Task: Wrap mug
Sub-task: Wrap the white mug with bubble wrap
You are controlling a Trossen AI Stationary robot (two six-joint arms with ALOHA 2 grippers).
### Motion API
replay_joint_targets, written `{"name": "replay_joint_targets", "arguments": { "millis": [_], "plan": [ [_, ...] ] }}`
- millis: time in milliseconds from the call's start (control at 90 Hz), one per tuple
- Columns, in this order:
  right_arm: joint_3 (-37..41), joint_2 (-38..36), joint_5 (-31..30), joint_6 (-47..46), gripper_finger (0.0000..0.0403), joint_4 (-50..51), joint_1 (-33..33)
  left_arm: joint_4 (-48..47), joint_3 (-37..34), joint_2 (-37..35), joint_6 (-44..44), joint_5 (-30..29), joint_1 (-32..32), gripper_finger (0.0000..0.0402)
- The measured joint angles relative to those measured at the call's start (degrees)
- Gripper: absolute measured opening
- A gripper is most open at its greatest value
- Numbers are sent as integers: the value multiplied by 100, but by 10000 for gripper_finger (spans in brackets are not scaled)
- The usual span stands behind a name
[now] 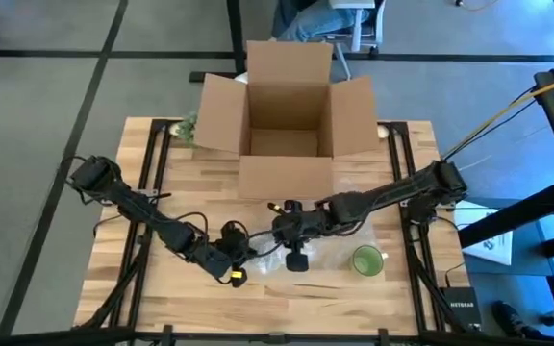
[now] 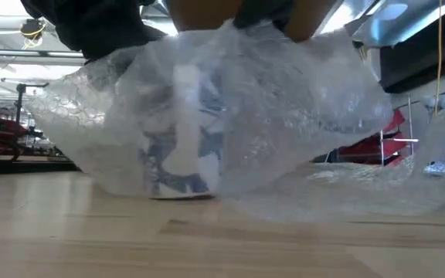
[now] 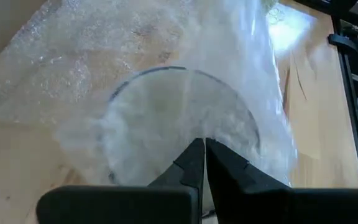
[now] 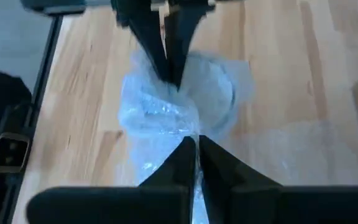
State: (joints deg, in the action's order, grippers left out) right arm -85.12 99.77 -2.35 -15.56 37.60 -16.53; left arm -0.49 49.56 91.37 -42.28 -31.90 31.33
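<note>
The bubble wrap (image 2: 284,100) pinched between both grippers is clear and whitish, dotted with small bubbles. Through it the mug (image 2: 180,154) shows white with a blue pattern. Just right of the right gripper (image 1: 296,252) a green cup (image 1: 366,259) sits. The box (image 1: 282,115) beyond is plain brown, the table (image 1: 354,308) pale wood.

An open cardboard box (image 1: 287,120) stands at the far middle of the wooden bench (image 1: 373,298), flaps spread. A green cup (image 1: 367,259) sits well to the near right of the box. A small greenish thing (image 1: 189,125) lies just beside the box's left flap. Beyond the box, a seated person's legs (image 1: 306,19) show.
</note>
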Motion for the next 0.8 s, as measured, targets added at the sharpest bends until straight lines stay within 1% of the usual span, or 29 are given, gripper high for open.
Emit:
{"name": "replay_joint_targets", "arguments": {
  "millis": [144, 278, 344, 422, 544, 656, 722, 800],
  "plan": [
    [0, -32, 1, -78, 1, -16, 0, -55, -13, 11, 2, 37, 0, 0],
    [-4, 186, 121, -119, 2, -29, 0, -52, -13, 13, 3, 42, 0, 0],
    [4, 276, 256, -97, 9, -12, 0, -46, -13, 13, 4, 37, 0, 0],
    [4, 319, 298, -50, 32, -41, 1, -44, -15, 13, 4, 38, 0, 0],
    [2, 318, 299, 180, 87, 34, 6, -33, -15, 13, 4, 33, 0, 0],
    [3, 82, 299, 406, 135, 304, 50, -26, -15, 13, 4, 25, 0, 0],
    [-110, -108, 297, 476, 156, 669, 57, -23, -15, 13, 4, 22, 0, 0],
    [-280, -290, 284, 488, 172, 1268, 59, -22, -15, 13, -17, 20, 0, 0]
  ]
}}
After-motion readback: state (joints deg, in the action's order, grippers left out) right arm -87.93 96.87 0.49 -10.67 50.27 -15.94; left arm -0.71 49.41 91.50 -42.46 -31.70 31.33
